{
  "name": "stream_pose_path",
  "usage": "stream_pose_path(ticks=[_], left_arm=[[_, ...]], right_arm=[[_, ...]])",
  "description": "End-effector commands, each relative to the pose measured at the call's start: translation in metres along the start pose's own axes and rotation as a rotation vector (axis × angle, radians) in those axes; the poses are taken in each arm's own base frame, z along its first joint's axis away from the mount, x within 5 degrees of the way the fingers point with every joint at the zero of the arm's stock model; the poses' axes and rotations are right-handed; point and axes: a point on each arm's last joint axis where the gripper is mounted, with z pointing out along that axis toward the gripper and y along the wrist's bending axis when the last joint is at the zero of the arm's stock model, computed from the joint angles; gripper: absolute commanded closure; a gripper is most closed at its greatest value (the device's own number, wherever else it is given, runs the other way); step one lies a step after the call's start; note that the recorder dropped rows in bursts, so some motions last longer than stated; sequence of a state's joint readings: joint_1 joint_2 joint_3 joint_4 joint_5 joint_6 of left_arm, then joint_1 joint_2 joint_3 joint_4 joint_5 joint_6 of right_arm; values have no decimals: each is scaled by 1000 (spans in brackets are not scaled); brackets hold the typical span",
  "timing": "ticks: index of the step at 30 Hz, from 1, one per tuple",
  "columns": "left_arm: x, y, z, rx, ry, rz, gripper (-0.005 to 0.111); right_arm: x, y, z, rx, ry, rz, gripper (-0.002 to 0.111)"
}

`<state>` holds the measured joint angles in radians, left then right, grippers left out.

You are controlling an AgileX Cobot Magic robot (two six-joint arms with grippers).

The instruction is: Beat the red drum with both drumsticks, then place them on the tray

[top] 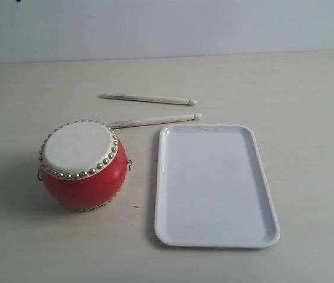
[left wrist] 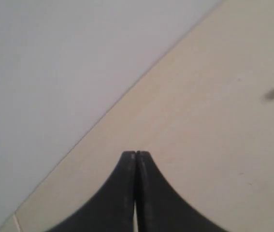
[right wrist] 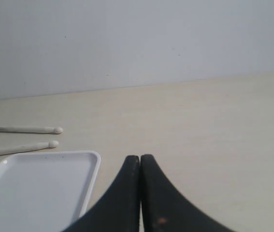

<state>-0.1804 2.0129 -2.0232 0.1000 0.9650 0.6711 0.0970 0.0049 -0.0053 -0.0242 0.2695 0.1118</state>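
You had left gripper (left wrist: 136, 154) & right gripper (right wrist: 140, 157) both pinched shut, empty. Two slim cream-white wooden drumsticks (top: 149, 99) lay far side of glossy red drum (top: 84, 177) & flat white plastic tray (top: 214, 188), long axes left-right, bead tips right; nearer arm unclear.

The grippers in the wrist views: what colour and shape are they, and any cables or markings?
Both the left gripper and the right gripper are matte black. Each has two smooth fingers, broad at the base, curving to narrow blunt tips. The right one bears a small orange speck. No cables show.
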Motion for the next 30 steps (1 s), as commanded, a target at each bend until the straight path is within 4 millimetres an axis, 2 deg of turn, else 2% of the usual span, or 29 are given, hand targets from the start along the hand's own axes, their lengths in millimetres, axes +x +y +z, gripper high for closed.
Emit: stream_pose_path(ticks=[1, 10, 18, 30], left_arm=[[-19, -31, 16, 152, -52, 267, 107], [-30, -85, 69, 304, -34, 471, 107], [-27, -123, 103, 487, 61, 621, 107], [-39, -132, 135, 463, 0, 668, 107]], right_arm=[[1, 0, 0, 3, -5, -3, 108], [1, 0, 0, 3, -5, -3, 108], [1, 0, 0, 3, -5, -3, 108], [1, 0, 0, 3, -5, -3, 108]])
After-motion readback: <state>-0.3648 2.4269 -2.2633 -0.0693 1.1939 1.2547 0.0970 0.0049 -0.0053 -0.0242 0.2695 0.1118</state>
